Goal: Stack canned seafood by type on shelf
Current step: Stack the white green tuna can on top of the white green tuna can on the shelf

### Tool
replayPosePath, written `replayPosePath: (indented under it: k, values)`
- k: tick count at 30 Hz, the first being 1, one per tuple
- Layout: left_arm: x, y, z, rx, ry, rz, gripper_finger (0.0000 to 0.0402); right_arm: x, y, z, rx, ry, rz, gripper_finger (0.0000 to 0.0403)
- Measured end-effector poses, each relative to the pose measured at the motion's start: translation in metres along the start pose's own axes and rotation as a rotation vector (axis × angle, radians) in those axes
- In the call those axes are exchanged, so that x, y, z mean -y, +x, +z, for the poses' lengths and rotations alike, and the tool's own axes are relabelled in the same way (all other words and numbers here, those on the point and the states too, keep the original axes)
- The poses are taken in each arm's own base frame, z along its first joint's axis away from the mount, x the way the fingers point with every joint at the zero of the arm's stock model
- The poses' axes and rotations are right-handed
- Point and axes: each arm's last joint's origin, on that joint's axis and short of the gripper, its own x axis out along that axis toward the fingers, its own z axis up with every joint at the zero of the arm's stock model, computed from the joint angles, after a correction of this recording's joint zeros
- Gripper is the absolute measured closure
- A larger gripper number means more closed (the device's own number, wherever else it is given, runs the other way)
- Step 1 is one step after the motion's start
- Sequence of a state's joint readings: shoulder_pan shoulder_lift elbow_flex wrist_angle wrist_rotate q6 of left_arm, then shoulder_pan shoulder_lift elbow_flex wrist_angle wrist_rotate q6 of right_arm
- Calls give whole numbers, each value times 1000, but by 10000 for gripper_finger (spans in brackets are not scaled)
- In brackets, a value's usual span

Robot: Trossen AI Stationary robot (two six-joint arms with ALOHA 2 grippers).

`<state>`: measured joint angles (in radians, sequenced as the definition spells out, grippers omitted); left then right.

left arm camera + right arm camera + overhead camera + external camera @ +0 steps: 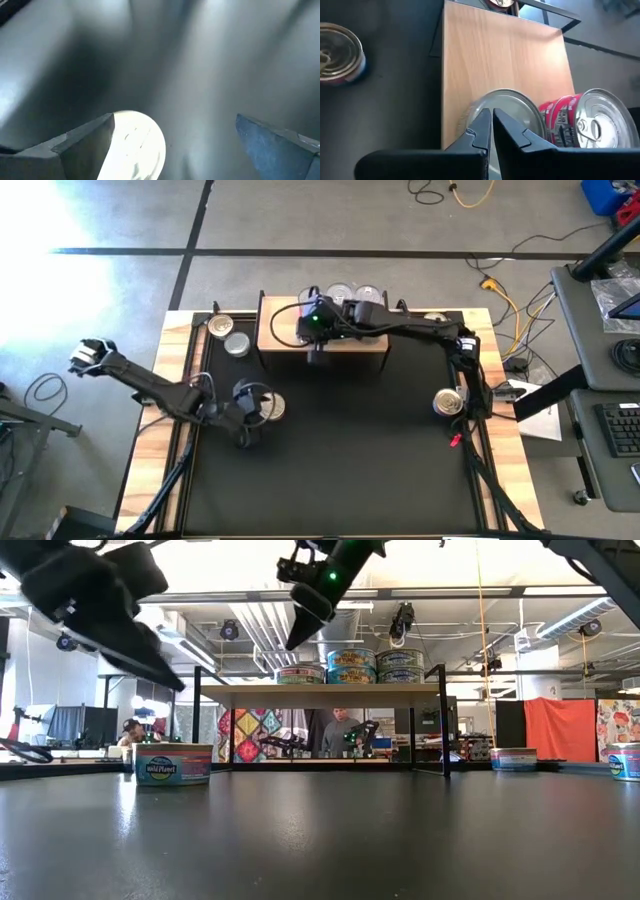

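Your right gripper (491,131) is over the shelf (275,330) at the table's far side, fingers pressed together and holding nothing, right above a silver-lidded can (507,107) beside a red-labelled can (585,122). Your left gripper (250,412), fingers spread wide, hovers beside a can (270,407) at left-centre.

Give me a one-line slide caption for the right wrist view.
Right gripper, fingers shut, hovers above a silver-lidded can on the wooden shelf.
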<state>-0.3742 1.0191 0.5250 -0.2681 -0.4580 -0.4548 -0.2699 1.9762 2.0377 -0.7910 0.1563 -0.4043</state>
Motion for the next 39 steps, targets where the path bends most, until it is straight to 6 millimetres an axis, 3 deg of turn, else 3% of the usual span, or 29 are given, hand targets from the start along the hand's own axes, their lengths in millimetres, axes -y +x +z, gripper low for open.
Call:
replayPosePath:
  k: [4,7,12,19,22,25,31,35,39]
  values:
    - [12,-3,-15,-42,76,-20,3,-19,-5,8,23,-5,48,390]
    - [14,-11,-21,-65,106,-37,3,-52,-18,21,71,-64,196,390]
    - [4,-13,-40,-70,70,9,3,-116,-42,34,65,-164,288,390]
    - [-17,-11,-70,-67,-7,68,3,-174,-51,27,-17,-123,315,390]
    - [-22,-17,-66,-11,-54,135,3,-196,-52,20,-62,-119,307,390]
    - [-25,-29,-46,-1,-64,178,3,-212,-55,15,-84,-131,279,390]
    - [-25,-60,-7,-93,129,116,23,-233,-59,8,-105,-149,198,390]
    - [-22,-65,-2,-117,107,28,61,-248,-61,-1,-140,-146,199,390]
    - [-19,-54,-8,-179,61,82,113,-270,-65,-12,-153,-189,147,390]
